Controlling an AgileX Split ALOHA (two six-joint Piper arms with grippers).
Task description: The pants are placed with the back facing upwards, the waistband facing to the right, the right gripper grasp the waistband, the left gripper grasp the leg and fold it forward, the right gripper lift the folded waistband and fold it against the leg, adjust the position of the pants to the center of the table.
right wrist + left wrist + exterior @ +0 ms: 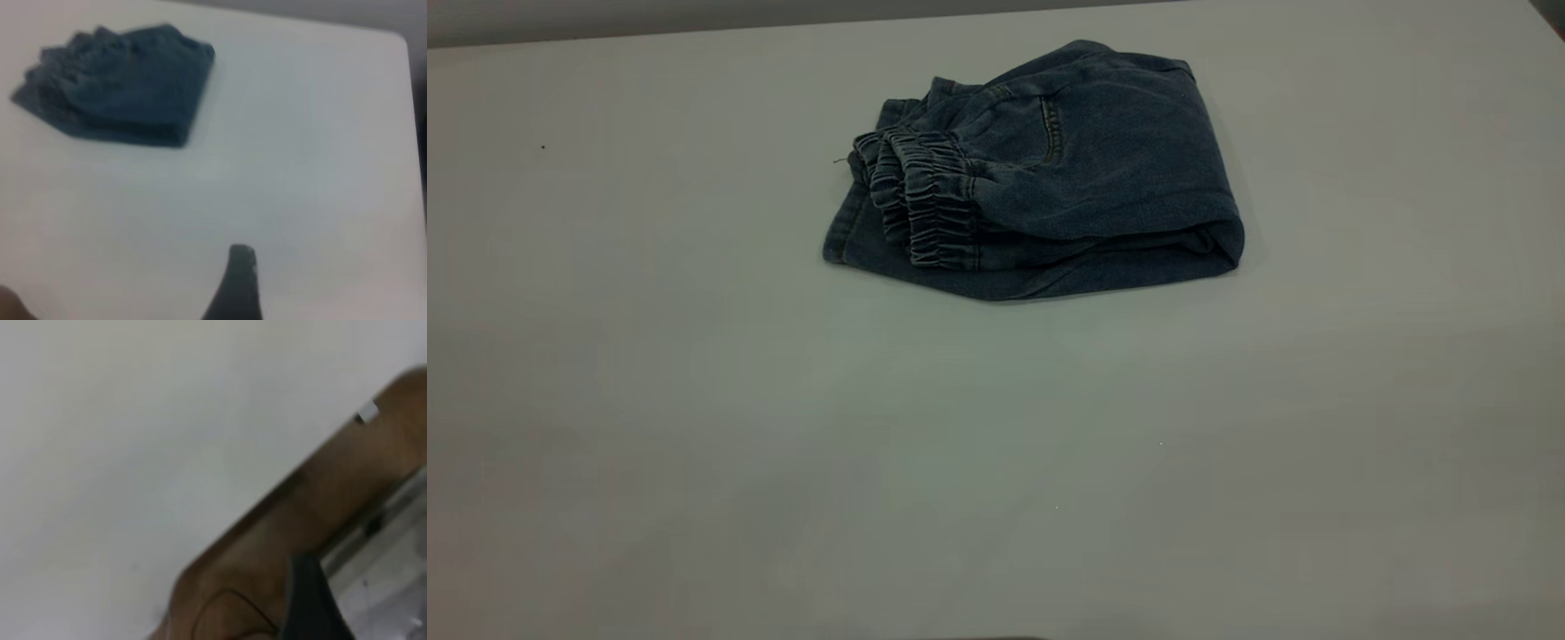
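Note:
The pants (1085, 178) lie folded into a compact blue denim bundle on the table (996, 462), a little behind its middle. The ruffled waistband (925, 209) is stacked on the bundle's left side, over the lower layer. A back pocket seam shows on top. The printed leg is hidden inside the fold. Neither gripper appears in the exterior view. In the right wrist view, a dark part of my right gripper (237, 287) hangs over bare table, well apart from the pants (127, 87). My left gripper (313, 603) shows only as a dark sliver by the table's edge.
The left wrist view shows the table's brown side edge (320, 500) with grey floor (393, 573) beyond it. The table's rounded far corner (400, 40) shows in the right wrist view. Bare tabletop surrounds the pants on all sides.

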